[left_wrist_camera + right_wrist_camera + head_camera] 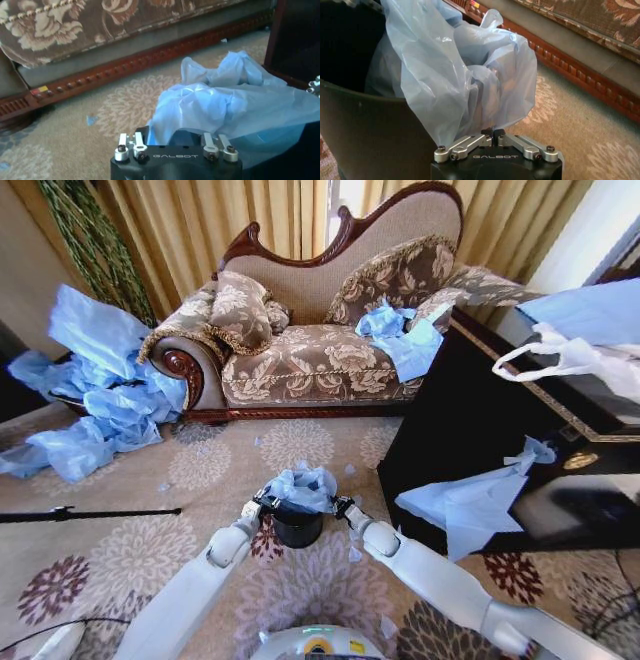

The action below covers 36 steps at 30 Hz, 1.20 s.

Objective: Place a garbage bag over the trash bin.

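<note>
Both end effectors flank the small black trash bin on the patterned carpet before the floral sofa: the left end effector is at the bin's left rim, its jaws open, while the right end effector sits at the right rim, clenched on a fold of plastic. Bunched on top of the bin, the light-blue garbage bag spills partly inside and partly over the wall.

garbage bag: light blue | trash bin: black | sofa: brown floral | carpet: beige medallions
</note>
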{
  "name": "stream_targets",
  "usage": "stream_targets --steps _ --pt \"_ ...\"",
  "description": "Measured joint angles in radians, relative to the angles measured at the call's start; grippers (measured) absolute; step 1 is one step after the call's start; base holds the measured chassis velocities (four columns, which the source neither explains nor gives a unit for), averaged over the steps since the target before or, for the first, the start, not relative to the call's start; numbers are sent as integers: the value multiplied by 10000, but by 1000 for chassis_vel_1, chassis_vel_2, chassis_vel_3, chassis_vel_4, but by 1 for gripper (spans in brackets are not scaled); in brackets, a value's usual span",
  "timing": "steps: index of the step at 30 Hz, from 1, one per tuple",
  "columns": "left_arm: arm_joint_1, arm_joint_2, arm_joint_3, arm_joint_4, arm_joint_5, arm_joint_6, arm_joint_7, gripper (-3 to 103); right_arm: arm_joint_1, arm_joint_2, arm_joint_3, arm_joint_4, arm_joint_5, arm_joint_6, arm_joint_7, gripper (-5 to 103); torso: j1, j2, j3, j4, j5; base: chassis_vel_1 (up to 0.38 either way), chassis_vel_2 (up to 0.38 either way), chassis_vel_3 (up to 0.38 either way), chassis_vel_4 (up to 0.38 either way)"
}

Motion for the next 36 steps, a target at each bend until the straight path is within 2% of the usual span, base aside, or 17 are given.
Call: stream_targets --steps 1,3,4,6,10,14,16,19,21,24,27,29,30,31,32,34,36 --pt "17 11 -16 -35 8 -11 -20 64 -1 4 0 1 0 0 11 0 0 0 0 -1 0 0 0 0 0" --pt "44 32 -39 -87 30 -27 -41 64 -7 6 2 3 0 0 26 0 0 0 0 0 -1 0 0 0 0" --pt "107 83 -90 -211 156 -48 -81 75 -26 7 19 18 0 0 46 0 0 0 0 1 0 0 0 0 0" --pt "155 117 -126 -298 236 -74 -92 75 -41 6 31 29 0 0 70 0 0 0 0 0 0 0 0 0 0" --pt "371 245 -240 -634 382 -123 -120 96 -52 64 47 19 8 -3 108 0 0 0 0 3 0 0 0 0 0" --pt "351 235 -249 -576 461 -204 -104 101 -44 125 42 1 18 -2 137 0 0 1 0 2 0 0 0 0 0" --pt "296 211 -223 -449 505 -281 -65 92 -44 136 36 1 28 7 145 0 0 2 0 1 1 0 0 0 0" --pt "246 176 -168 -313 529 -316 43 87 -48 131 34 1 30 25 148 0 0 2 0 1 0 0 0 0 0" --pt "210 128 -122 -198 556 -355 103 76 -75 115 35 11 29 40 165 0 0 2 0 1 0 0 0 0 0" --pt "196 97 -115 -146 609 -403 171 71 -97 94 37 34 30 44 186 0 0 2 1 0 0 0 0 0 0" --pt "191 53 -115 -86 646 -436 260 55 -147 44 60 98 32 52 207 0 0 2 0 0 0 0 0 0 0" --pt "191 45 -115 -76 650 -438 270 55 -151 31 66 107 32 54 210 0 0 2 0 1 0 0 0 0 0" --pt "191 32 -115 -63 653 -441 281 49 -158 15 73 121 32 58 216 0 0 2 0 1 0 0 0 0 0" --pt "196 25 -116 -62 653 -442 295 38 -168 -2 76 138 32 61 221 0 0 2 1 1 0 0 0 0 0" --pt "203 23 -119 -64 653 -442 298 38 -173 -11 77 149 32 62 230 0 0 2 0 1 0 0 0 0 0" --pt "217 15 -126 -76 653 -442 299 26 -183 -23 78 177 32 63 243 0 0 2 0 1 0 0 0 0 0" --pt "234 12 -131 -93 653 -442 300 21 -196 -30 81 195 33 64 252 0 0 2 0 1 0 0 0 0 0"
